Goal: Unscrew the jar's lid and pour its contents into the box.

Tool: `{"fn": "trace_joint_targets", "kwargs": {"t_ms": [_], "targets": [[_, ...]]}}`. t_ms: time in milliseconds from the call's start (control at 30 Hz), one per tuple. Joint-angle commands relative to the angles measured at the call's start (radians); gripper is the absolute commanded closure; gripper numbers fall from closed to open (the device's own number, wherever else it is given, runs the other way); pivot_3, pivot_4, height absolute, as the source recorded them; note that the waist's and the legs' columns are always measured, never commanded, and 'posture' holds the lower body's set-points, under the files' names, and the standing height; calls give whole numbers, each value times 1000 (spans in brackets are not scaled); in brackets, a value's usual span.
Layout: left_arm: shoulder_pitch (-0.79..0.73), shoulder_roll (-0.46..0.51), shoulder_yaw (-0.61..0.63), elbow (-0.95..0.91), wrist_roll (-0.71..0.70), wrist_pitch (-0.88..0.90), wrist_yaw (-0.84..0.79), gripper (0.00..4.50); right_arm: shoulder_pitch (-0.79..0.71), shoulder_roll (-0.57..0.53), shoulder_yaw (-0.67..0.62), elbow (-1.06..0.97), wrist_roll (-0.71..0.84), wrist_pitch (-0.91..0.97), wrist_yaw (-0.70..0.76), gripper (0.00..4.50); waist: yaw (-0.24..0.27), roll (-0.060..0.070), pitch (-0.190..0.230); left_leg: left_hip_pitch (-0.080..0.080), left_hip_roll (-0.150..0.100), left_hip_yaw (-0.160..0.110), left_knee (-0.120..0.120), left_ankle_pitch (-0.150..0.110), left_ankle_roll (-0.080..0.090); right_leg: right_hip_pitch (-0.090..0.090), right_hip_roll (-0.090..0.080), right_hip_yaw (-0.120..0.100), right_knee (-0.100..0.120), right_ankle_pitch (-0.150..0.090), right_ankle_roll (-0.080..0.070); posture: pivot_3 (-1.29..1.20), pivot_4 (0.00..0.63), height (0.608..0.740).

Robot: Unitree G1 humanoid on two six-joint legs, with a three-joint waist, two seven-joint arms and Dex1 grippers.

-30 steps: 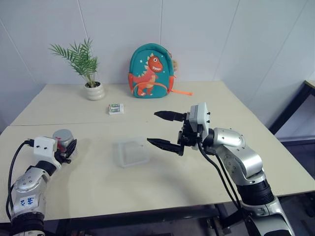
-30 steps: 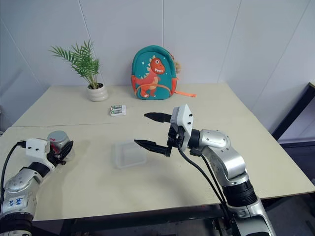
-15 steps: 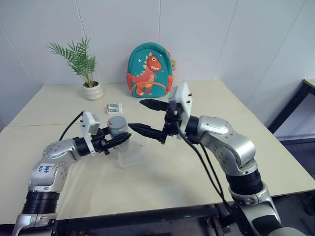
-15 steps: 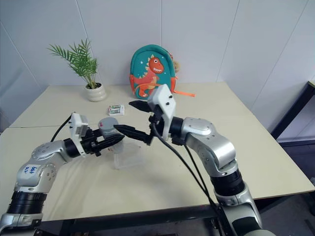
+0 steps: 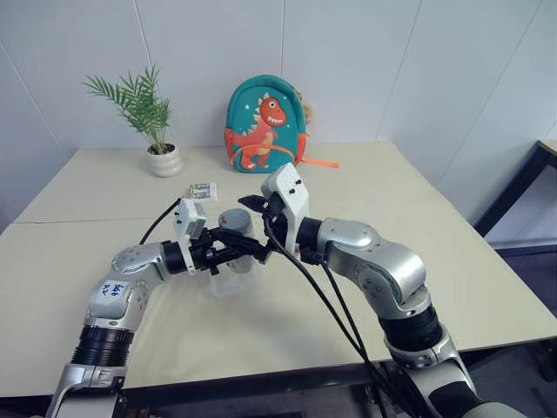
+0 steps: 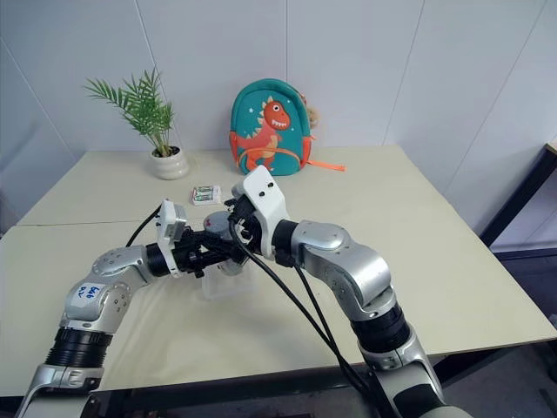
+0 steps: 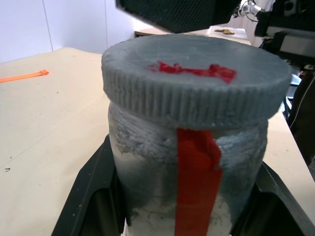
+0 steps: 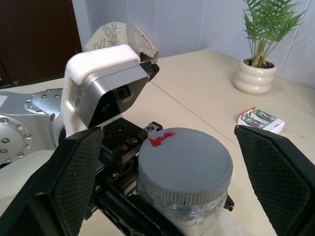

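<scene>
Both steps remain: the left gripper point(image 5: 228, 248) clamps the jar point(image 7: 187, 177) upright above the box point(image 5: 228, 280), the lid point(image 8: 184, 169) sits screwed on, and the right gripper point(image 8: 184, 162) straddles it with fingers spread, nothing poured.

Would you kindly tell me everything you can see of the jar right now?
The jar is a small clear cylinder, its wall cloudy grey with a red strip running down it. A grey ribbed lid, with a red mark on top, is still screwed on. It stands upright, held above the table over the box, the left gripper shut on its body. The right gripper's open fingers sit either side of the lid without touching it.
</scene>
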Motion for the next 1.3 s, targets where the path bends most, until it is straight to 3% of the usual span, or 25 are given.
{"fn": "trace_joint_targets", "kwargs": {"t_ms": [33, 367, 567, 833, 1000, 1300], "targets": [[-32, -12, 3, -8, 3, -15, -11, 2477, -8, 7, -7, -8, -8, -2, -7, 0, 0, 0, 0, 0, 0, 0, 0, 0, 0, 0, 0, 0, 0, 0, 0, 0, 150, 740], [-43, -27, -2, 5, 15, -15, -33, 2477, 2, 10, -17, 11, -25, -7, -6, 0, -1, 0, 0, 0, 0, 0, -1, 0, 0, 0, 0, 0, 0, 0, 0, 0, 150, 740], [-41, -32, -3, 9, 21, -19, -39, 2477, 5, 15, -22, 8, -19, -14, 0, 1871, -1, 0, 0, 0, 0, 0, -1, 0, 0, 0, 0, 0, -1, 0, 0, 0, 150, 740], [-22, -33, -7, 1, 22, -16, -51, 2477, 17, 17, -32, -24, 47, -5, 71, 1939, -1, 0, 0, 0, 0, 0, -2, 0, 0, 0, 0, 0, -1, 0, 0, 0, 150, 740], [-7, -31, -30, -23, -19, 2, -150, 2477, 32, -96, 21, -36, 114, -121, 413, 1939, 2, 0, 0, 0, 0, 0, -3, 0, 0, 1, 0, 0, -4, 0, 1, 0, 150, 740], [-3, -25, -59, -58, -54, 18, -292, 2477, -81, -191, 5, 281, 48, -302, 734, 1939, -4, 0, 0, 1, 1, 0, -3, -1, 1, 1, 2, 1, -2, -1, 1, 0, 150, 740]]}}
